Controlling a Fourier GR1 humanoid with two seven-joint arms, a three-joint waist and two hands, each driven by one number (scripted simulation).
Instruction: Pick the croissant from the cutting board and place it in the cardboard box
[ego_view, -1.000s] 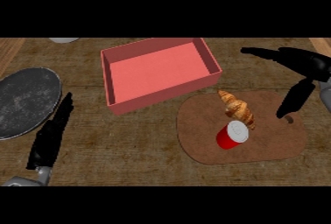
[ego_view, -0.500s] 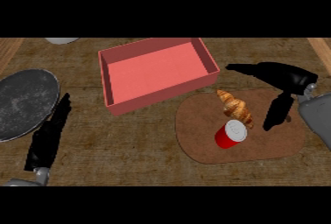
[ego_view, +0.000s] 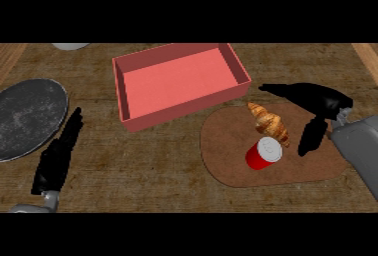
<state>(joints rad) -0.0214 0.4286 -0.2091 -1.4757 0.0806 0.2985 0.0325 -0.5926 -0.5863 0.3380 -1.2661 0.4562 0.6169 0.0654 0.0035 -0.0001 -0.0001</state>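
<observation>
Since the earlier frames the right hand (ego_view: 319, 102) has come inward from the right edge and now sits over the right side of the cutting board (ego_view: 229, 165), just beside the croissant (ego_view: 269, 123). Its fingers are spread and extended, not curled round anything: one dark digit points left above the pastry's upper end, another runs downward along its right side. Whether any fingertip touches the croissant cannot be told from this steep angle; no grasp is evident.

Croissant: lies on the brown cutting board, in its upper middle part, long axis slanting from upper left to lower right. Its lower end is just beside, possibly touching, a red cup (ego_view: 262, 155) with a pale top, which stands upright on the board.

Cardboard box (ego_view: 133, 107): reddish, open-topped, on the worktop (ego_view: 148, 170) up and to the left of the board, its near right corner close to the board's upper edge. Nothing shows inside it.

Left hand (ego_view: 57, 155): at the lower left, fingers straight and pointing up the view, holding nothing, resting over the worktop just right of a dark round plate (ego_view: 28, 120).

Pale rounded object (ego_view: 71, 46): partly cut off at the upper left edge; not identifiable.
</observation>
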